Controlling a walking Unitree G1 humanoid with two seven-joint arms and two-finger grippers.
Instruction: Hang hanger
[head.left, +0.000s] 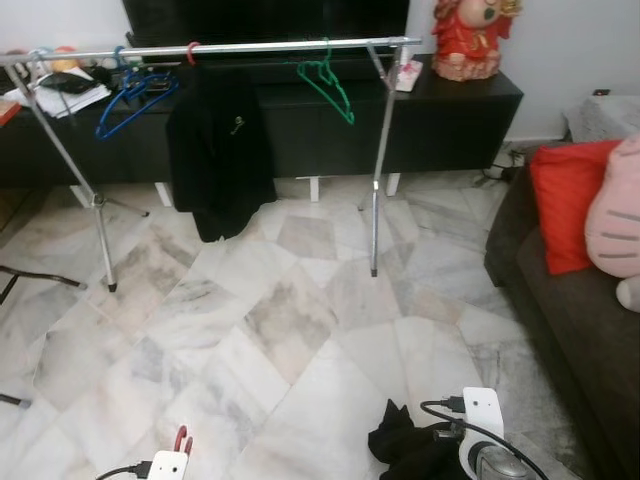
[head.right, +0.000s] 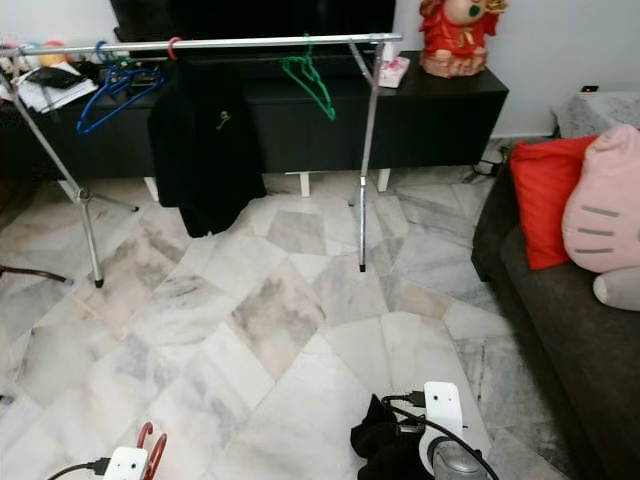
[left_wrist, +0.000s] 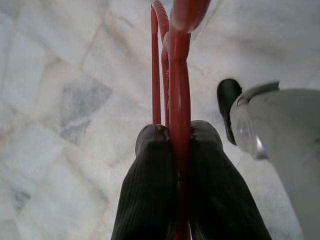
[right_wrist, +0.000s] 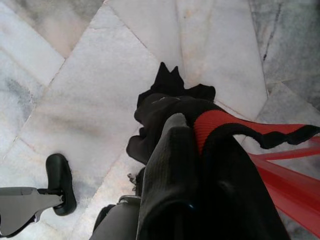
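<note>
Red plastic hanger (left_wrist: 177, 100): clamped in left gripper (left_wrist: 176, 150). Right gripper (right_wrist: 200, 150): clamped on black cloth garment (right_wrist: 170, 107), above marble floor (head.left: 300, 330).

Marble floor (head.left: 300, 330); black cabinet (head.left: 450, 110); dark sofa (head.left: 580, 330)

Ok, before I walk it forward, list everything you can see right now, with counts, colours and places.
Clothes rail: one, silver, across the room ahead.
Hangers on rail: blue near its left end, green right of middle.
Black garment: one, hanging on the rail from a red hook.
TV cabinet: one, black, behind the rail.
Figurine: one, red, on the cabinet's right end.
Sofa: one, dark, on the right, with a red cushion and a pink plush.
Floor: marble tiles.
Red hanger: one, held low.
Black cloth: one, held in the right gripper.
Left gripper: shut on the hanger's hook.
Right gripper: shut on the cloth.
</note>
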